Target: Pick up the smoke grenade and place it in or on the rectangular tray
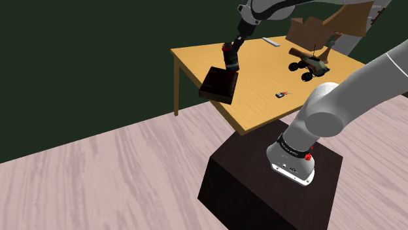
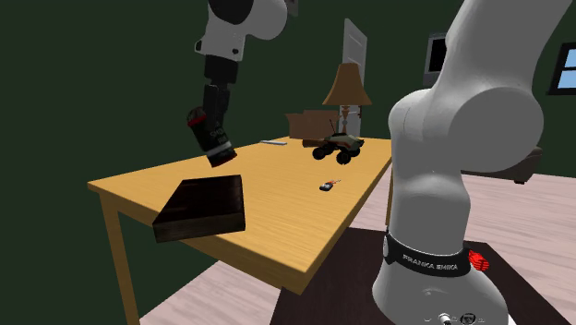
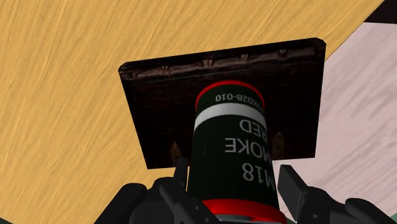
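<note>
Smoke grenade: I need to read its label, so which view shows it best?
The wrist view: the smoke grenade is close, its white band, red rim and lettering plain, above the dark tray. The shoulder and second exterior views show it small, dark and tilted in the air over the tray.

The white arm (image 1: pixel 340 104) arches from the shoulder view's lower right to upper middle; its end effector (image 1: pixel 230 53) points down, fingers (image 3: pixel 291 186) clasping the smoke grenade (image 3: pixel 232 137).
</note>
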Available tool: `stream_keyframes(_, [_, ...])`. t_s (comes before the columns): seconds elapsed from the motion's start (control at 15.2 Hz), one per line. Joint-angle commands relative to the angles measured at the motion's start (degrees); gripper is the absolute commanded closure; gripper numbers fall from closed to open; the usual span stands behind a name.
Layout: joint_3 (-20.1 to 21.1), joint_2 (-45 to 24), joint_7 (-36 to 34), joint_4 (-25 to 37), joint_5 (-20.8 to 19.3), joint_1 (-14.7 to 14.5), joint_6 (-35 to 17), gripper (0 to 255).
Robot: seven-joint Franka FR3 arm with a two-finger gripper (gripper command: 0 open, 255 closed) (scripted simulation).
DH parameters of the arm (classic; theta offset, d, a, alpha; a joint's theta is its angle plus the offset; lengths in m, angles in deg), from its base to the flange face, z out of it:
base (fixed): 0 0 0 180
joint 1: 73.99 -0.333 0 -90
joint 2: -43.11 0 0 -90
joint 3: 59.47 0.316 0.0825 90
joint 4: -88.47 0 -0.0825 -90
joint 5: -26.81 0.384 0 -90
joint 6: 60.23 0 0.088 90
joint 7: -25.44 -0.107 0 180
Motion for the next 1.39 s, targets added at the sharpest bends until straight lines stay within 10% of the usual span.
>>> stream_keyframes(0.0, [0.04,-0.3,-0.2,-1.15,0.04,-0.08,-1.49,255])
stream_keyframes(1.32, [-2.08,-6.1,2.19,-7.39,2.1,-1.05,-13.28,255])
